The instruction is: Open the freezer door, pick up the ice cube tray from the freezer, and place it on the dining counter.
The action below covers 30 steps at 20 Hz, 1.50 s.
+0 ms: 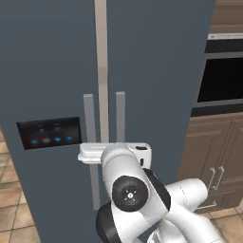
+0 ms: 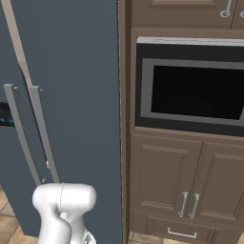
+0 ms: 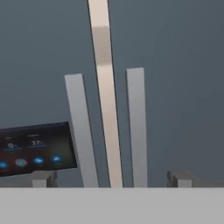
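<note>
Arm raised before the closed freezer door (image 1: pixel 47 95), hand level beside the display panel (image 1: pixel 49 132). Gripper (image 3: pixel 109 179) spread wide, empty, its tips straddling both bar handles (image 3: pixel 81 127), short of them.

Kitchen bg: built-in oven (image 2: pixel 193 88) w/ black glass and grey trim, set in brown wood cabinets (image 2: pixel 167 176). Two doors below it have silver bar handles (image 2: pixel 189 204) (side by side at the middle seam). Drawer (image 2: pixel 181 232) under those. Floor (image 1: pixel 14 190) is tan tile.
</note>
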{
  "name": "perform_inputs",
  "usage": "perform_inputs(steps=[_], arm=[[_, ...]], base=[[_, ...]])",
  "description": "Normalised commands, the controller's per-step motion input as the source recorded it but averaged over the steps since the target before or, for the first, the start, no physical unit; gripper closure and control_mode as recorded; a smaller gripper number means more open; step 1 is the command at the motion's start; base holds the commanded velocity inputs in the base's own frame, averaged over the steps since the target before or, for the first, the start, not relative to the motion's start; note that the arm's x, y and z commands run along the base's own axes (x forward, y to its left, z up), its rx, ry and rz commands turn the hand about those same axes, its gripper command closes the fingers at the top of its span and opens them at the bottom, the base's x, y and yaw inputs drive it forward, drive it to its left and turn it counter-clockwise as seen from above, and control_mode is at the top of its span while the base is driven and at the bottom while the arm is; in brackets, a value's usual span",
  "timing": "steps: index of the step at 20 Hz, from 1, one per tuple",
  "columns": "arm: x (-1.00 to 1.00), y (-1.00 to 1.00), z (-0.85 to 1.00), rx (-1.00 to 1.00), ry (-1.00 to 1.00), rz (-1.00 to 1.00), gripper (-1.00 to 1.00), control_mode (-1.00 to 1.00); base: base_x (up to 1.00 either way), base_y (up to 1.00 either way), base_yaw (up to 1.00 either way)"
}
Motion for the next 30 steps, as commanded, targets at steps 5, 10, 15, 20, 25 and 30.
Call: perform_inputs(steps=[5, 10, 15, 20, 25, 30], arm=[[0.55, 0.0, -0.42, 0.0, -0.1, 0.0, -1.0, -1.0], [0.5, 0.01, -0.33, 0.01, -0.12, 0.01, -1.0, -1.0], [0.45, 0.14, -0.3, 0.0, -0.15, 0.04, -1.0, -1.0], [0.43, 0.18, -0.16, 0.0, -0.16, 0.0, -1.0, -1.0], [0.36, 0.27, -0.01, 0.0, -0.06, 0.0, -1.0, -1.0], [0.29, 0.32, 0.0, 0.0, 0.0, 0.0, -1.0, -1.0]], base=[[0.0, 0.0, 0.0], [0.0, 0.0, 0.0], [0.0, 0.0, 0.0], [0.0, 0.0, 0.0], [0.0, 0.0, 0.0], [0.0, 0.0, 0.0]])
